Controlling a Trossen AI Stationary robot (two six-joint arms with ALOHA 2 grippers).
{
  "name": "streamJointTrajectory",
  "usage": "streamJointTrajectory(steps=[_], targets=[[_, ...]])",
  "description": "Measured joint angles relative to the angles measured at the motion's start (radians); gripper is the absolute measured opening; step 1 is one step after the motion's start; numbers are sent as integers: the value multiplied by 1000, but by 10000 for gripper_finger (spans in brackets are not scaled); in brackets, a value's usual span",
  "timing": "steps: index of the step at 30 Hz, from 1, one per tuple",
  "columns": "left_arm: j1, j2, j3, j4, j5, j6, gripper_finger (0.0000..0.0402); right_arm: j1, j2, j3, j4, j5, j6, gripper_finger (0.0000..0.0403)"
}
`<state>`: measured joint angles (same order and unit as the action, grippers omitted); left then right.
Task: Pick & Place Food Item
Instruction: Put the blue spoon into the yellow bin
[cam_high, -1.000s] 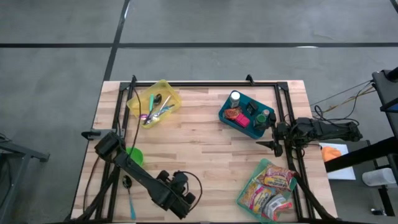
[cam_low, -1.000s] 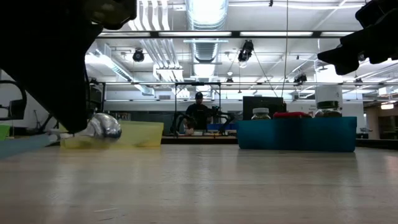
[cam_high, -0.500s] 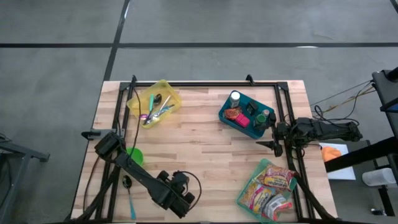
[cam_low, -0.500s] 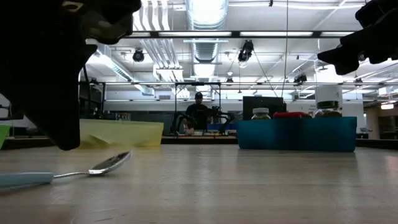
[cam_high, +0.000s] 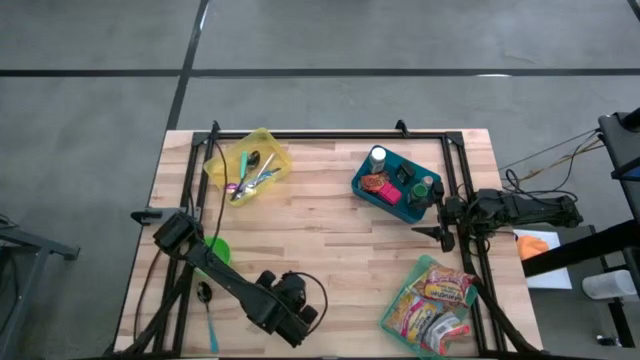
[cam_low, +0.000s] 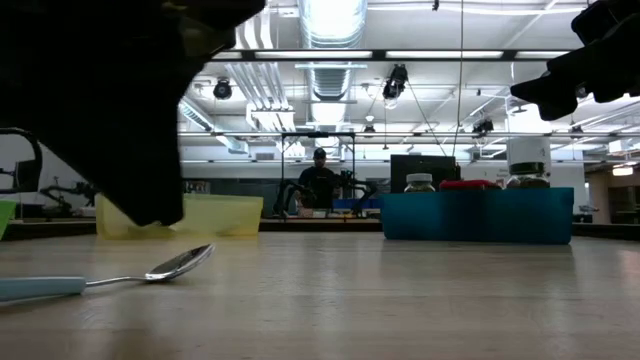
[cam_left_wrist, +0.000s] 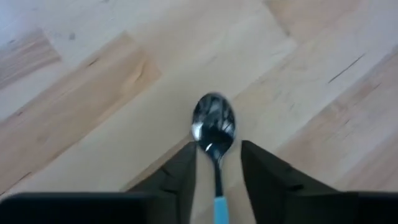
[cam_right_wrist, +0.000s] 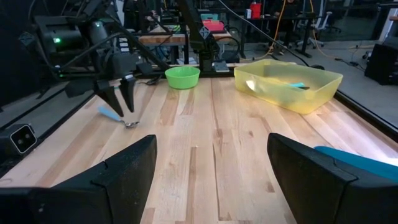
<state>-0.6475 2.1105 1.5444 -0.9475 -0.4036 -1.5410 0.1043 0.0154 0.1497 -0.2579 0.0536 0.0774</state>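
Spoon (cam_left_wrist: 214, 127), metal bowl with blue handle: lies flat on the wooden table (cam_high: 330, 240) near its front left edge, just in front of the green bowl (cam_high: 216, 250).
Left gripper (cam_left_wrist: 216, 163): fingers parted, straddling the spoon's neck without gripping it.
Right gripper (cam_right_wrist: 211, 163): fingers spread, empty, beside the blue bin (cam_high: 395, 184).

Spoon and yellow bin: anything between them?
Only the green bowl sits between spoon and yellow bin, seen in the right wrist view.
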Motion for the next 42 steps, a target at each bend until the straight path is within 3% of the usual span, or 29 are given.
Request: streamJointTrajectory(steps=[7,12,27,32,42], targets=[[28,0,-4,74,-17,77,210,0,0,0,0,0,-1,303],[47,5,-22,95,-19,94,247,0,0,0,0,0,-1,303],[68,8,-97,166,20,93,255,0,0,0,0,0,0,303],[67,8,-97,166,23,94,234,0,0,0,0,0,0,303],[67,8,-97,161,22,94,116,0,0,0,0,0,0,303]])
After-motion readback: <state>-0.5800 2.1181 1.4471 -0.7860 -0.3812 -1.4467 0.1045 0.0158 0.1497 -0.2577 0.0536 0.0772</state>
